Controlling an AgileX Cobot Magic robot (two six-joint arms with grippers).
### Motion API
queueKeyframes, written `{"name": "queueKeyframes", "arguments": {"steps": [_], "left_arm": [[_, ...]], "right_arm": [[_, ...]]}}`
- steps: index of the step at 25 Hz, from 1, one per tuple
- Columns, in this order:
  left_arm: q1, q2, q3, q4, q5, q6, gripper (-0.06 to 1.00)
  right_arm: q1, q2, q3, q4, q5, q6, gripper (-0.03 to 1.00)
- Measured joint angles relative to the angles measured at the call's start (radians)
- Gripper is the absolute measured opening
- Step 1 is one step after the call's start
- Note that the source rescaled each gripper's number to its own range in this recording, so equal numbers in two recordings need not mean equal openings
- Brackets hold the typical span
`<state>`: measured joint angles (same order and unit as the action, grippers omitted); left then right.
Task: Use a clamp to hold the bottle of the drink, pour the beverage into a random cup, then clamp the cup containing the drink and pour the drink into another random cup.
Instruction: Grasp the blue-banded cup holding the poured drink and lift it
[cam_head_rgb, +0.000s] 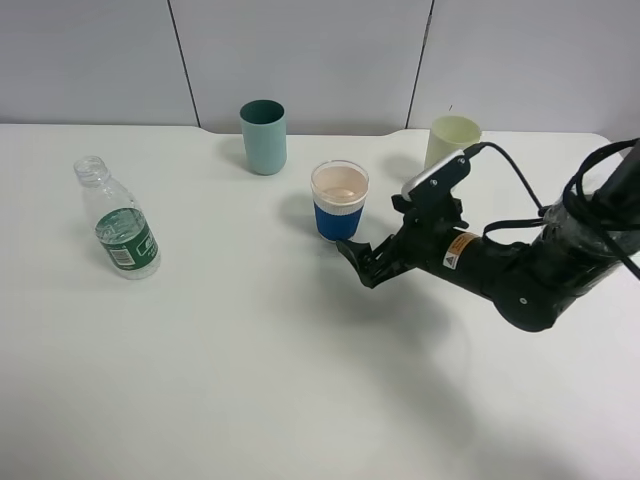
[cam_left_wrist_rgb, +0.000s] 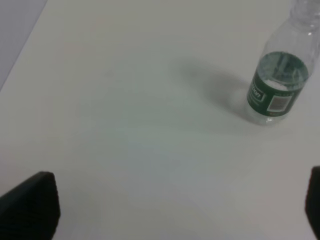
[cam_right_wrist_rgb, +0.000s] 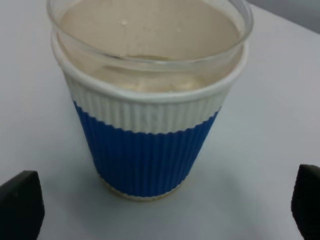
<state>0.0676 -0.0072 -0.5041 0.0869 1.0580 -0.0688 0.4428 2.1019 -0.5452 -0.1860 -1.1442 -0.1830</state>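
The bottle (cam_head_rgb: 117, 222) stands uncapped at the table's left, clear with a green label; the left wrist view also shows the bottle (cam_left_wrist_rgb: 280, 85) standing. My left gripper (cam_left_wrist_rgb: 170, 210) is open, well short of the bottle, and out of the high view. The blue-sleeved white cup (cam_head_rgb: 340, 201) stands mid-table. My right gripper (cam_head_rgb: 362, 262) hovers low just in front and to the right of it, open. In the right wrist view the cup (cam_right_wrist_rgb: 150, 135) stands just ahead of the spread fingertips (cam_right_wrist_rgb: 20, 205), untouched. The beverage is a milky beige. The teal tumbler (cam_head_rgb: 263, 136) stands behind.
A pale yellow-green tumbler (cam_head_rgb: 452, 141) stands at the back right, close behind the right arm (cam_head_rgb: 530, 265) and its cables. The white table (cam_head_rgb: 250, 380) runs wide toward the front. A grey panelled wall closes the back.
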Motion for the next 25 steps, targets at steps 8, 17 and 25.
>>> {"name": "queueKeyframes", "arguments": {"steps": [8,17,25], "left_arm": [[0.000,0.000,0.000,0.000,0.000,0.000,1.00],[0.000,0.000,0.000,0.000,0.000,0.000,1.00],[0.000,0.000,0.000,0.000,-0.001,0.000,1.00]], "right_arm": [[0.000,0.055,-0.046,-0.020,-0.060,-0.010,1.00],[0.000,0.110,-0.190,-0.063,-0.042,-0.004,1.00],[0.000,0.156,-0.238,-0.102,-0.027,0.023,1.00]]}}
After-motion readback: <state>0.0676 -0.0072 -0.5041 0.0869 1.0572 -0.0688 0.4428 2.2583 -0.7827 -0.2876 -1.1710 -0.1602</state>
